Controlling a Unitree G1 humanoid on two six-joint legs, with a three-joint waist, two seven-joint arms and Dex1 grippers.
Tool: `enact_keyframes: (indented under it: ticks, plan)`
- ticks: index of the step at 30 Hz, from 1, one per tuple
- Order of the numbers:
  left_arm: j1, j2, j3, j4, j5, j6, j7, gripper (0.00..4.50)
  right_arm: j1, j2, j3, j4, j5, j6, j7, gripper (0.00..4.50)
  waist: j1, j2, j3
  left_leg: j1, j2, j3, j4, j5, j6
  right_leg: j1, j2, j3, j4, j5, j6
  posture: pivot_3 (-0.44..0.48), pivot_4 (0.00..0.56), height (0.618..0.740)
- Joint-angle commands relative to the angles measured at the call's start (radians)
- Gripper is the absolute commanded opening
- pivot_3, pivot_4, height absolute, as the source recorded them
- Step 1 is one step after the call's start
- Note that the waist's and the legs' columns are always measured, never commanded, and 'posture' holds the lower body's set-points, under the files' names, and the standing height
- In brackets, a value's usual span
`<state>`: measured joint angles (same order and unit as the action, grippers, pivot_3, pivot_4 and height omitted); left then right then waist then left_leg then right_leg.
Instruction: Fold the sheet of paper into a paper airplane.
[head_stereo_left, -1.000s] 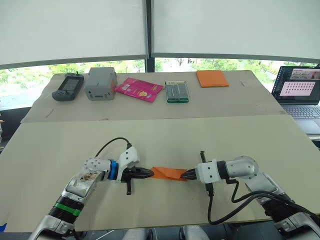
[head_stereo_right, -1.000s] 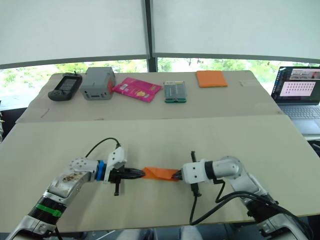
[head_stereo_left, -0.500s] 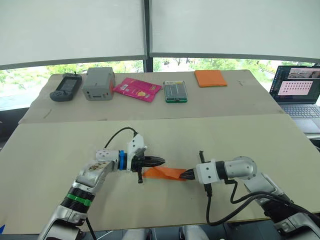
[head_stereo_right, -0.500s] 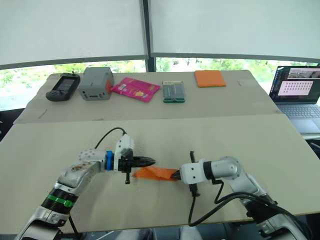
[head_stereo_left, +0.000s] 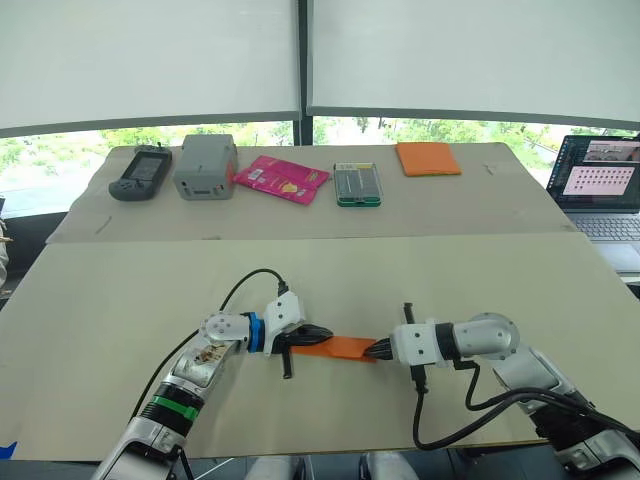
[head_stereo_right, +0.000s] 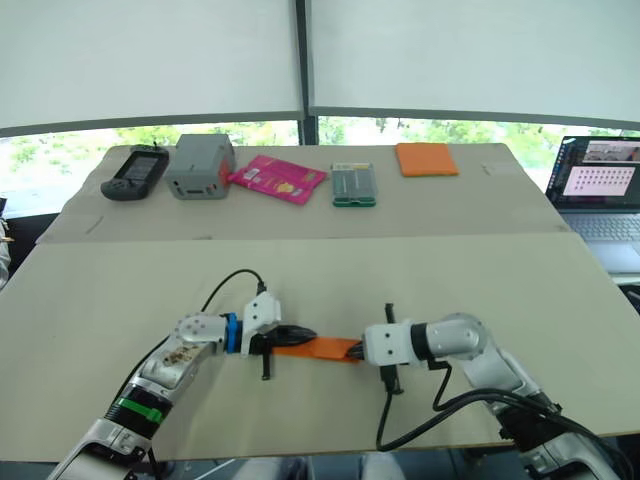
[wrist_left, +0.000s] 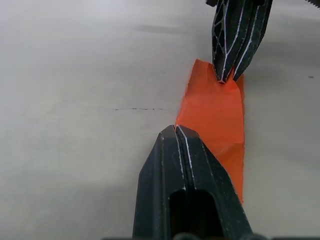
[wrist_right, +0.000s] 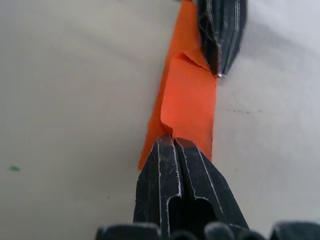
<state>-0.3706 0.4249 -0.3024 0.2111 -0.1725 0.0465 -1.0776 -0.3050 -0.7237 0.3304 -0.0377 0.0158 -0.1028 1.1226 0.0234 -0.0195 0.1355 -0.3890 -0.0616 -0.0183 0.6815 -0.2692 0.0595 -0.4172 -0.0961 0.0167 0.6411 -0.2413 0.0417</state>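
The sheet of paper (head_stereo_left: 345, 347) is a narrow, folded orange strip lying flat on the near table between my two grippers. My left gripper (head_stereo_left: 326, 333) is shut, and its closed tips rest on the strip's left part (wrist_left: 215, 120). My right gripper (head_stereo_left: 375, 350) is shut on the strip's right end; in the right wrist view the paper (wrist_right: 189, 97) runs straight into the closed fingertips (wrist_right: 162, 150). The two grippers point at each other, only a short stretch of paper apart. Part of the strip is hidden under the left fingers.
On the far table stand a black handheld device (head_stereo_left: 140, 172), a grey box (head_stereo_left: 205, 165), a pink packet (head_stereo_left: 280, 178), a green-edged case (head_stereo_left: 357, 184) and a thick orange pad (head_stereo_left: 428, 158). A laptop (head_stereo_left: 605, 190) sits at the right edge.
Half a second ago the left gripper was on the far side of the paper; it has come back onto the strip, closer to the right gripper. The right gripper kept its hold.
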Motion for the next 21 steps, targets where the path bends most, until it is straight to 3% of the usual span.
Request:
enact_keyframes:
  ticks: [1,6,9,18,21]
  plan:
    - [0.034,0.008,-0.014,0.034,0.038,0.009,0.012,0.0,0.008,-0.062,-0.073,-0.08,0.064,0.093,0.038,1.32,0.0,0.0,0.0,0.0,0.0,0.0,0.0,0.0,0.0,0.0,0.0,0.0,0.0,0.0,0.0,0.0,0.15,0.74]
    - [0.061,0.011,-0.003,0.0,0.018,0.041,0.01,0.0,-0.015,0.009,-0.17,-0.232,0.216,0.382,-0.075,2.99,-0.008,0.0,0.0,-0.001,0.002,0.0,-0.001,0.0,0.0,0.0,0.0,0.001,0.0,0.0,-0.001,0.0,0.15,0.74]
    - [0.079,0.016,0.008,-0.031,0.004,0.07,0.005,0.0,0.0,0.105,-0.149,-0.281,0.225,0.52,-0.186,2.99,-0.011,0.0,0.0,-0.001,0.002,-0.001,-0.001,0.0,0.0,-0.001,0.001,0.002,0.0,0.001,-0.001,0.0,0.15,0.74]
    - [0.11,0.062,0.016,-0.089,-0.001,0.119,-0.009,0.0,0.076,0.256,-0.03,-0.266,0.142,0.644,-0.364,0.03,-0.013,0.001,-0.001,-0.003,0.001,-0.001,-0.002,0.0,-0.001,-0.004,0.0,0.001,0.0,0.001,-0.001,0.0,0.15,0.74]
    - [0.1,0.058,0.015,-0.077,0.006,0.122,-0.005,0.0,0.09,0.285,-0.007,-0.225,0.122,0.664,-0.405,0.03,-0.014,0.001,-0.001,-0.003,0.001,0.0,-0.002,0.0,-0.001,-0.004,0.001,0.0,0.0,0.001,-0.001,0.0,0.15,0.74]
